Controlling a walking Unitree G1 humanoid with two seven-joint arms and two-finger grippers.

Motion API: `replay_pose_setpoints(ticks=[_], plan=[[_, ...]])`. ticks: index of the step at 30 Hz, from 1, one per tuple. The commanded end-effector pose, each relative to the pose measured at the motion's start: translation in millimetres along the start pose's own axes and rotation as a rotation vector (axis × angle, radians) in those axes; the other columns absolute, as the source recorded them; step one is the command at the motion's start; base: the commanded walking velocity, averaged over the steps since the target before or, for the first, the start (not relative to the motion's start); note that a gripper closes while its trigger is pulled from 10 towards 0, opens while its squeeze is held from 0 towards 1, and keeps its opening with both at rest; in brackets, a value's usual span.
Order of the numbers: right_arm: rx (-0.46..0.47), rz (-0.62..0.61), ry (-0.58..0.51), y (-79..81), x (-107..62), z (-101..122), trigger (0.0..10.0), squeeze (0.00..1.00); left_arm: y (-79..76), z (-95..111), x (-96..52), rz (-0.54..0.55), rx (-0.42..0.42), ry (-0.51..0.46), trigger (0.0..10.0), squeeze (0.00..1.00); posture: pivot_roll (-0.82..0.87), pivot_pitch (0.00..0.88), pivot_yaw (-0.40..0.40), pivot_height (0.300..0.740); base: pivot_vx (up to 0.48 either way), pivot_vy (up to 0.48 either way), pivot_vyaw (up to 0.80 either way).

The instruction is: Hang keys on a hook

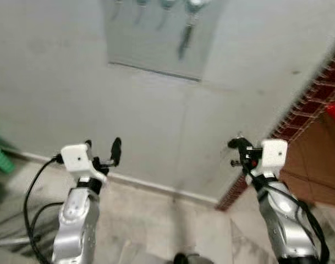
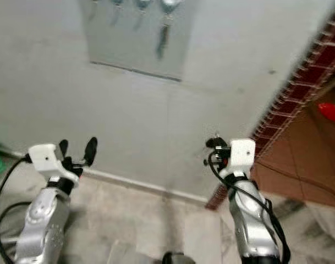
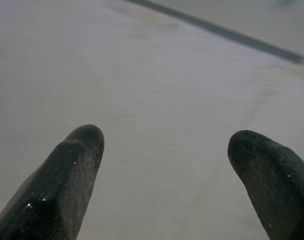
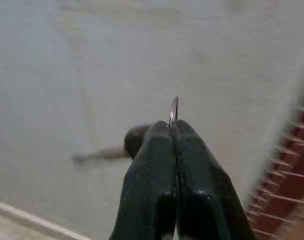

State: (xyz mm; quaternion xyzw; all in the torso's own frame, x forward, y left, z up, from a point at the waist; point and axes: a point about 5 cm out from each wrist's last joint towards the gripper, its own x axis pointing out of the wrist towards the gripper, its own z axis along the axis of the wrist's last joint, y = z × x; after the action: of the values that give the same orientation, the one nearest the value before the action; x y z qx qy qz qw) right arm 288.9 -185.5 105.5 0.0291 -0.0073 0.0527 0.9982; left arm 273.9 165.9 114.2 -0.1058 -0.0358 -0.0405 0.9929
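Key ring point(image 4: 173, 111): thin, stiff, light metal; judged slippery, best taken at the rim. Right gripper point(image 4: 171, 131) pinches it shut, key point(image 4: 123, 145) dangling. Left gripper point(image 3: 164, 150) spread, empty.

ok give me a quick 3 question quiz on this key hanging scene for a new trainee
1. True or false: the right gripper is shut on a key ring.
2. Multiple choice: the left gripper is A) shut on a key, B) open with nothing between its fingers, C) gripping a hook.
3. Short answer: where is the hook panel relative to both grippers?

Key
1. True; the thin metal ring pokes out above the closed fingertips.
2. B.
3. On the wall, above them, with a key already hanging there.
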Motion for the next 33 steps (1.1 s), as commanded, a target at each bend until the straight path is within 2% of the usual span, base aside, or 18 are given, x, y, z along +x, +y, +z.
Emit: replay_pose_setpoints(ticks=[1,4,11,12,16,19,21,26,33], plan=[[-0.001,-0.003,-0.012,0.4,0.1,3.1,10.0,0.00,2.8,-0.3,-1.3,0.004,0.018,0.015,10.0,0.00,0.03,0.147,-0.077,0.740,0.000,0.000,-0.76],[0.004,-0.010,-0.021,0.5,0.2,3.7,10.0,0.00,0.5,-1.0,-1.6,-0.003,0.022,0.016,10.0,0.00,0.03,0.149,-0.076,0.740,0.000,0.000,-0.60],[0.013,-0.028,-0.043,0.6,1.4,5.9,10.0,0.00,-1.2,-4.2,-0.8,0.000,0.033,0.039,10.0,0.00,0.03,0.146,-0.068,0.740,0.000,0.000,0.00],[0.046,-0.054,-0.051,-2.5,0.8,7.4,10.0,0.00,-2.7,-2.5,-0.9,-0.005,0.033,0.038,10.0,0.00,0.03,0.147,-0.067,0.740,0.000,0.000,0.00],[0.053,-0.081,-0.056,-7.8,0.4,8.2,10.0,0.00,-3.5,3.1,-2.3,-0.024,0.031,0.018,10.0,0.00,0.03,0.145,-0.066,0.740,0.000,0.000,0.00],[0.035,-0.091,-0.056,-12.7,0.0,9.8,10.0,0.00,1.2,4.9,-6.5,-0.032,0.051,0.026,10.0,0.00,0.03,0.145,-0.059,0.740,0.000,0.000,0.00],[0.020,-0.106,-0.061,-20.7,0.9,12.3,10.0,0.00,11.4,7.0,-7.8,-0.028,0.085,0.038,10.0,0.00,0.03,0.132,-0.050,0.740,0.000,0.000,0.00],[0.007,-0.105,-0.073,-27.9,3.8,17.1,10.0,0.00,21.0,13.6,-2.6,-0.021,0.111,0.032,10.0,0.00,0.03,0.111,-0.037,0.740,0.000,0.000,0.00],[0.035,-0.097,-0.088,-18.6,8.9,15.6,10.0,0.00,19.9,19.9,6.9,-0.032,0.112,0.013,10.0,0.00,0.03,0.088,-0.003,0.740,0.000,0.000,0.00]])
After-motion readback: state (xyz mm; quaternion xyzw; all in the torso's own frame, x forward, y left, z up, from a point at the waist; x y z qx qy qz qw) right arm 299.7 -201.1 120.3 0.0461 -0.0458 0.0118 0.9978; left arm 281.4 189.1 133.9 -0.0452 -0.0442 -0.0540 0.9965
